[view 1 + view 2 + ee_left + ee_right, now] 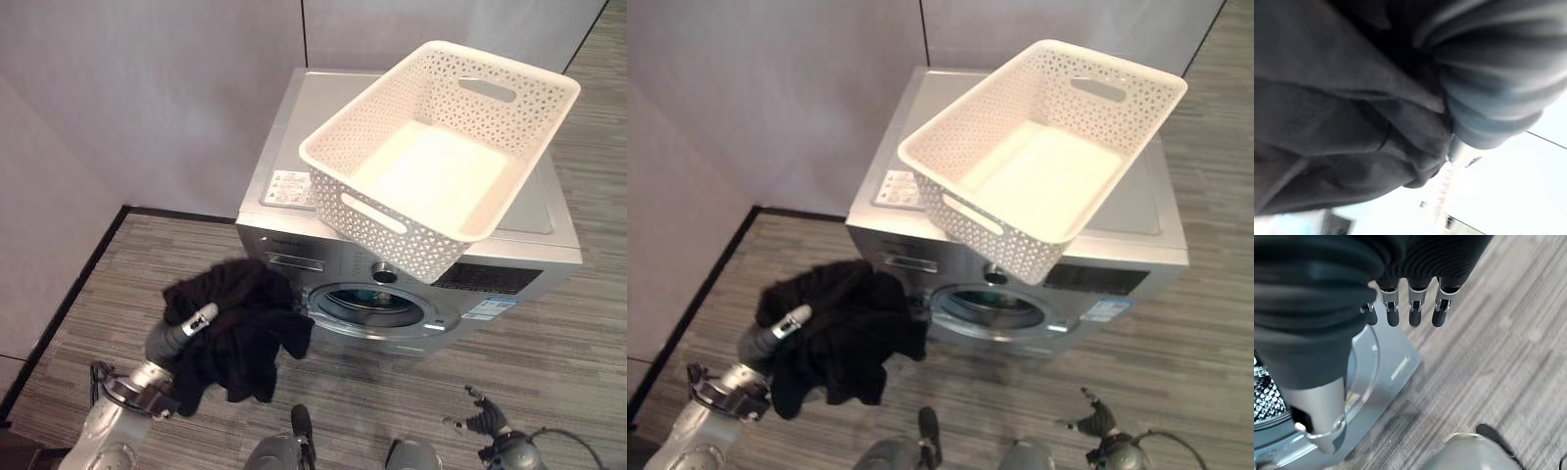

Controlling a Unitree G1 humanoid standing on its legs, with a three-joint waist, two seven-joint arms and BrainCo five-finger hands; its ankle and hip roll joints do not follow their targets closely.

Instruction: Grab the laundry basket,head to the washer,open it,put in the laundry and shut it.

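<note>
In front of the washer (pixel 411 245) | left hand (pixel 176 333) fingers gripped the black laundry (pixel 240 328) beside the door opening | basket (pixel 441 147) on top, well above | right hand (pixel 482 419) fingers relaxed, holding nothing.

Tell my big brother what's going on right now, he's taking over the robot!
Left hand: shut on the black laundry, held up in front of the washer, left of its opening.
Right hand: low at the right, fingers straight, holding nothing.
Basket: sits empty on top of the washer, hanging over the front edge.
Done: basket brought over and emptied; the drum shows through the opening, so the door looks open.
Left: push the laundry into the drum, then shut the door.
</note>
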